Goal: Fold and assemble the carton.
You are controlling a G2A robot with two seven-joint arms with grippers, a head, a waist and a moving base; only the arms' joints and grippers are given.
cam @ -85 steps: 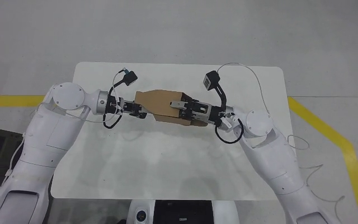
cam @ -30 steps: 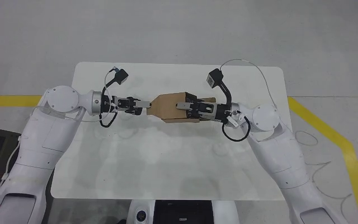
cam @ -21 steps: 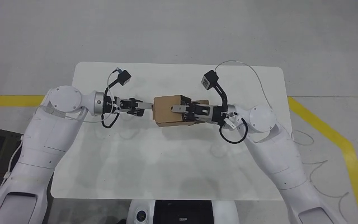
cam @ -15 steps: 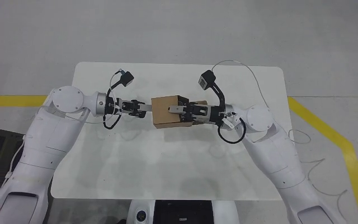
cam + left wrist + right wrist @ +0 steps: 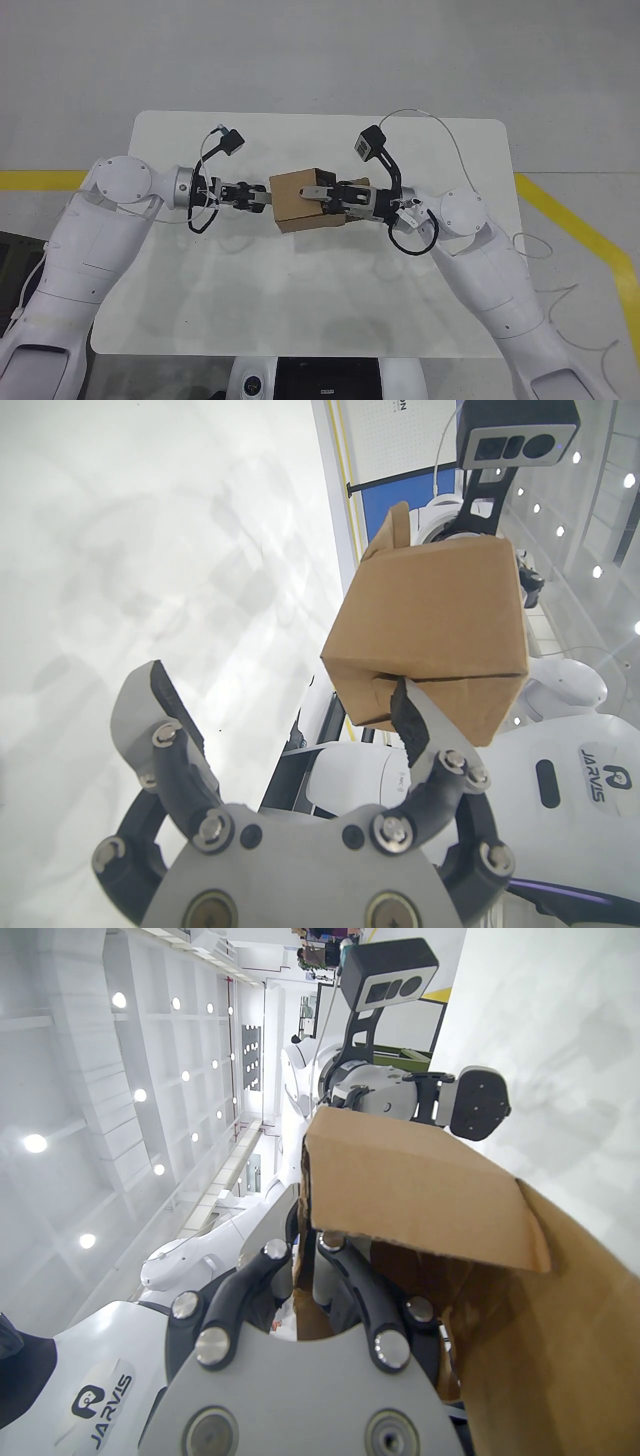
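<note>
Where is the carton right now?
In the top view the carton is over the middle of the table, between the arms: right gripper shut on its open end, open left gripper touching its closed end.

Bright, even light falls from ceiling lamps (image 5: 35,1143), which flare in the right wrist view. The white surface (image 5: 300,300) shows soft mottled reflections, and both wrist views bend at their edges.

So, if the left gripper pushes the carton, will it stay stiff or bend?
Probably light: the right gripper holds the carton by one clamped wall. The end flaps likely yield at their seam, where the left gripper touches.
</note>
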